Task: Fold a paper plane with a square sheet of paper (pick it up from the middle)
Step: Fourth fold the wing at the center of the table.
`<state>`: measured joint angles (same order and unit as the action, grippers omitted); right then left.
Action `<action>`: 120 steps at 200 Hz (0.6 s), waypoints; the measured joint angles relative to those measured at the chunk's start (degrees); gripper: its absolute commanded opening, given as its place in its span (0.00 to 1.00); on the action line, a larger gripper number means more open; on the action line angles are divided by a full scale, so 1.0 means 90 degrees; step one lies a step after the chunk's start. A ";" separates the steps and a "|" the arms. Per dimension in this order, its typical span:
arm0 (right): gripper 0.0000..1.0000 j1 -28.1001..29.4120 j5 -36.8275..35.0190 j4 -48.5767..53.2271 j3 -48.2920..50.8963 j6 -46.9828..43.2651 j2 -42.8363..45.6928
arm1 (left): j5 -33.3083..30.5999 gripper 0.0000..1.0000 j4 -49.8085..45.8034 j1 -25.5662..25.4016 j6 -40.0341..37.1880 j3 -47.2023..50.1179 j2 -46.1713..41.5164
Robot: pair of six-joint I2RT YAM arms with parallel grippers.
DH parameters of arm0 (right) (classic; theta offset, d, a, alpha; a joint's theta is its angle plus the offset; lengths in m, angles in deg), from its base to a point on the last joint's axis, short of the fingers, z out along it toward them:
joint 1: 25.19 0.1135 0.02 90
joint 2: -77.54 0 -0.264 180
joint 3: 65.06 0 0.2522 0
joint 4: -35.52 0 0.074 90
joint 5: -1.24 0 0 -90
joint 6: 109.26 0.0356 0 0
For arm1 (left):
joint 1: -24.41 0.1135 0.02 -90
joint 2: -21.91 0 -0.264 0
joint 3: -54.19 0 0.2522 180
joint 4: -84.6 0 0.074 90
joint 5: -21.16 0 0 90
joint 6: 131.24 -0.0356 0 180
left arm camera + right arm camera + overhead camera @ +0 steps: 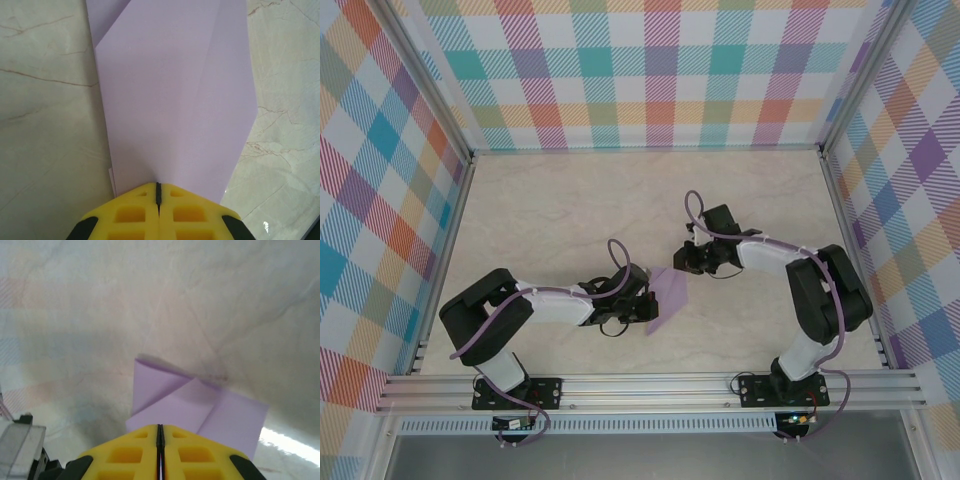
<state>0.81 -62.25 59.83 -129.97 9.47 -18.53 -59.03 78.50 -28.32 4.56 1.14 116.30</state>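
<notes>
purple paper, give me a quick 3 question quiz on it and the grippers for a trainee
1. True or false: the lilac paper is a flat, unfolded square.
2. Pick one: in the left wrist view, the left gripper is A) wide open above the paper, B) shut at the paper's near edge, C) shut on a cable.
3. Short answer: in the top view, which gripper is nearer the back wall?

Key
1. False: folded flaps and creases show on it.
2. B
3. The right gripper.
</notes>
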 measured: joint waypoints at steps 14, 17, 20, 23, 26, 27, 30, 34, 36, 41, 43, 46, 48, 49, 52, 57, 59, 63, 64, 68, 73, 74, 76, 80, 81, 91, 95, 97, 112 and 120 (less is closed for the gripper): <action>0.10 0.0134 0.0155 0.0000 0.0085 0.0044 -0.0039 | 0.0000 0.00 -0.0017 0.0000 -0.0022 -0.0017 0.0002; 0.10 0.0160 0.0194 -0.0007 0.0087 0.0049 -0.0068 | 0.0000 0.00 -0.0024 0.0000 -0.0022 -0.0022 0.0002; 0.10 0.0180 0.0233 -0.0019 0.0087 0.0051 -0.0090 | 0.0002 0.00 -0.0027 0.0000 -0.0022 -0.0024 0.0002; 0.10 0.0194 0.0257 -0.0032 0.0087 0.0053 -0.0114 | 0.0000 0.00 -0.0032 0.0000 -0.0022 -0.0029 0.0005; 0.10 0.0214 0.0308 -0.0056 0.0087 0.0063 -0.0160 | 0.0000 0.00 -0.0032 0.0000 -0.0022 -0.0029 0.0007; 0.10 0.0216 0.0316 -0.0058 0.0087 0.0066 -0.0168 | 0.0000 0.00 -0.0032 0.0000 -0.0022 -0.0029 0.0007; 0.10 0.0236 0.0352 -0.0078 0.0087 0.0066 -0.0209 | 0.0000 0.00 -0.0034 0.0000 -0.0022 -0.0032 0.0007; 0.10 0.0260 0.0406 -0.0095 0.0087 0.0068 -0.0267 | 0.0000 0.00 -0.0039 0.0000 -0.0022 -0.0032 0.0007; 0.10 0.0265 0.0423 -0.0100 0.0085 0.0070 -0.0287 | 0.0000 0.00 -0.0044 0.0000 -0.0022 -0.0034 0.0007; 0.10 0.0284 0.0476 -0.0109 0.0083 0.0068 -0.0364 | 0.0000 0.00 -0.0053 0.0000 -0.0024 -0.0034 0.0007; 0.10 0.0287 0.0488 -0.0114 0.0080 0.0068 -0.0398 | 0.0000 0.00 -0.0053 0.0000 -0.0024 -0.0034 0.0007; 0.10 0.0291 0.0520 -0.0114 0.0078 0.0068 -0.0452 | 0.0000 0.00 -0.0056 0.0000 -0.0022 -0.0034 0.0007; 0.10 0.0289 0.0522 -0.0117 0.0075 0.0068 -0.0474 | 0.0000 0.00 -0.0058 0.0000 -0.0022 -0.0034 0.0007; 0.10 0.0289 0.0527 -0.0119 0.0075 0.0068 -0.0493 | 0.0000 0.00 -0.0058 0.0000 -0.0024 -0.0034 0.0007; 0.10 0.0289 0.0542 -0.0119 0.0068 0.0068 -0.0534 | 0.0000 0.00 -0.0061 0.0000 -0.0022 -0.0034 0.0007; 0.10 0.0289 0.0546 -0.0104 0.0051 0.0066 -0.0600 | 0.0000 0.00 -0.0066 0.0000 -0.0022 -0.0034 0.0007; 0.09 0.0287 0.0546 -0.0100 0.0041 0.0066 -0.0629 | 0.0000 0.00 -0.0070 0.0000 -0.0024 -0.0036 0.0007; 0.09 0.0282 0.0544 -0.0092 0.0015 0.0066 -0.0685 | 0.0000 0.00 -0.0073 0.0000 -0.0024 -0.0036 0.0007; 0.09 0.0282 0.0544 -0.0087 0.0010 0.0063 -0.0695 | 0.0000 0.00 -0.0075 0.0000 -0.0024 -0.0039 0.0007; 0.09 0.0282 0.0537 -0.0068 -0.0029 0.0066 -0.0743 | 0.0000 0.00 -0.0078 0.0000 -0.0024 -0.0041 0.0007; 0.09 0.0277 0.0517 -0.0044 -0.0080 0.0058 -0.0804 | 0.0000 0.00 -0.0085 0.0000 -0.0024 -0.0041 0.0007; 0.09 0.0274 0.0512 -0.0036 -0.0095 0.0058 -0.0818 | 0.0000 0.00 -0.0085 0.0000 -0.0024 -0.0041 0.0007; 0.09 0.0272 0.0500 -0.0027 -0.0121 0.0053 -0.0838 | 0.0000 0.00 -0.0087 0.0000 -0.0024 -0.0044 0.0007; 0.09 0.0257 0.0483 -0.0010 -0.0170 0.0046 -0.0884 | 0.0000 0.00 -0.0102 0.0000 -0.0024 -0.0046 0.0007; 0.09 0.0257 0.0481 -0.0007 -0.0180 0.0046 -0.0889 | 0.0000 0.00 -0.0102 0.0000 -0.0024 -0.0046 0.0007; 0.09 0.0219 0.0413 0.0005 -0.0294 0.0039 -0.0964 | 0.0000 0.00 -0.0129 0.0000 -0.0024 -0.0061 0.0007; 0.09 0.0189 0.0391 0.0015 -0.0338 0.0039 -0.0991 | 0.0000 0.00 -0.0143 0.0000 -0.0024 -0.0068 0.0007; 0.09 0.0168 0.0369 0.0017 -0.0362 0.0039 -0.1005 | 0.0000 0.00 -0.0153 0.0000 -0.0024 -0.0070 0.0010; 0.08 -0.0024 0.0240 0.0027 -0.0498 0.0039 -0.1122 | 0.0002 0.00 -0.0165 0.0000 -0.0027 -0.0075 0.0015; 0.09 -0.0153 0.0165 0.0027 -0.0551 0.0041 -0.1192 | 0.0000 0.00 -0.0168 0.0000 -0.0027 -0.0075 0.0015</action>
<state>-0.57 -60.77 60.07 -134.94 9.84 -29.27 -59.03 76.99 -28.32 4.32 0.46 116.43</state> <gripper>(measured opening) 0.087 0.039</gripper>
